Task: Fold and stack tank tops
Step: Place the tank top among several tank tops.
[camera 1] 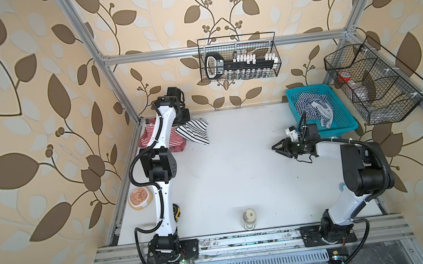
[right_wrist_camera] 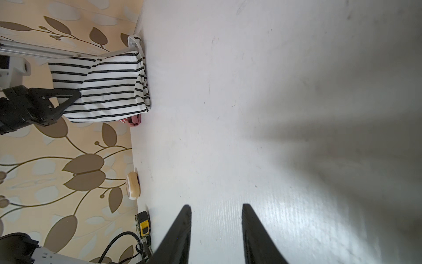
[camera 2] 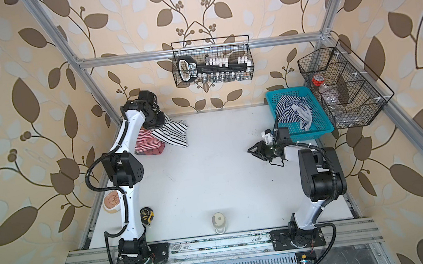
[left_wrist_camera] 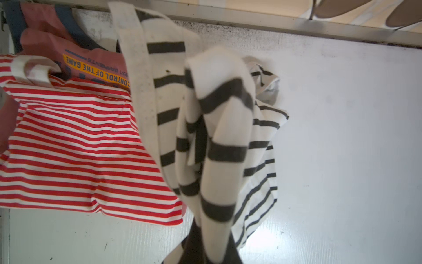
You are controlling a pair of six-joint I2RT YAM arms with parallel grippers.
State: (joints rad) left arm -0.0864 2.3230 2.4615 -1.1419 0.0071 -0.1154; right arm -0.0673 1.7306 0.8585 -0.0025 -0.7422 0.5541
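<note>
black-striped top (camera 1: pixel 196 132) partly over folded red-striped top (left_wrist_camera: pixel 80 148)

White table (camera 1: pixel 236 168), scuffed, grimy along the far edge. Far left corner: red-and-white striped top (left_wrist_camera: pixel 80 148) lying folded on a pink printed shirt (left_wrist_camera: pixel 45 41). Just beside the pile, the lower edge of the black-striped top (camera 1: pixel 194 133) reaches the surface. Far right corner: blue basket (camera 1: pixel 309 88). Left edge: round beige dish (camera 1: pixel 139 197), then tape measure (camera 2: pixel 147 215) nearer the front. Front edge, middle: small capped bottle (camera 1: pixel 249 218), upright.
</note>
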